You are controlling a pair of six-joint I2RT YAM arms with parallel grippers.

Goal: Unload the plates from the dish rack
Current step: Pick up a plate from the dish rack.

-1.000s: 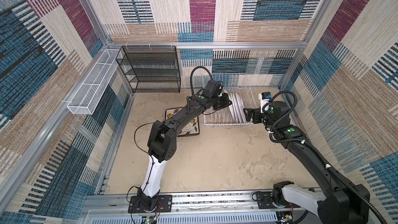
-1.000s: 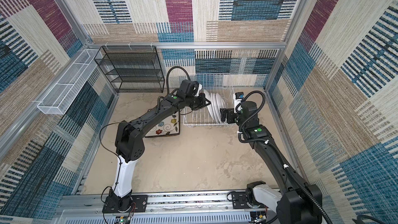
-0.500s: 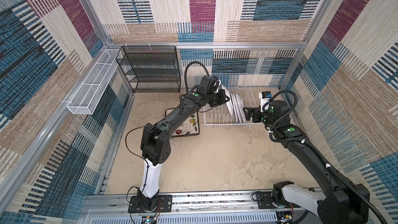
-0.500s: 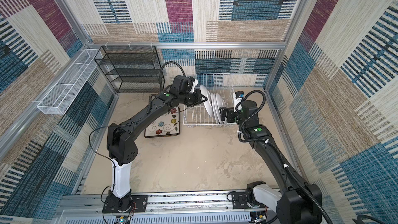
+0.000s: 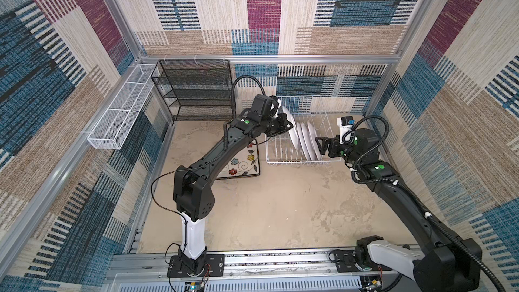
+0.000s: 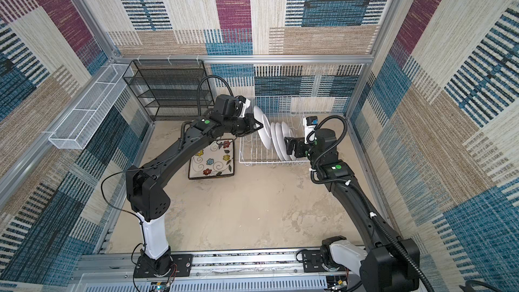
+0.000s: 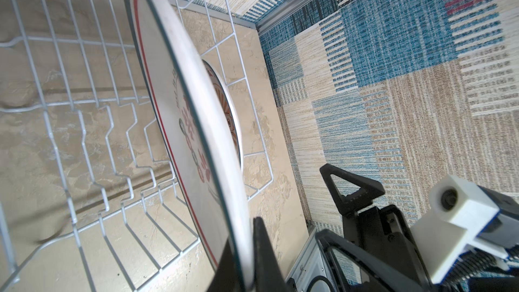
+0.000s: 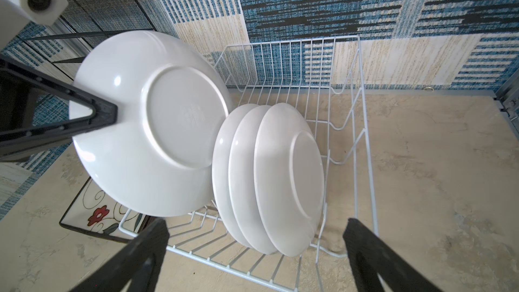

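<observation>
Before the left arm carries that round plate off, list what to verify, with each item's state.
1. Grip: left claw shut on the held plate at its rim: ok.
2. Clearance from the dish rack tines: cannot tell.
3. Gap to the three racked plates: cannot tell; they overlap in the right wrist view.
4. Racked plates upright in their slots: ok.
5. The right claw open, holding nothing: ok.
6. The square plate flat on the table beside the rack: ok.
</observation>
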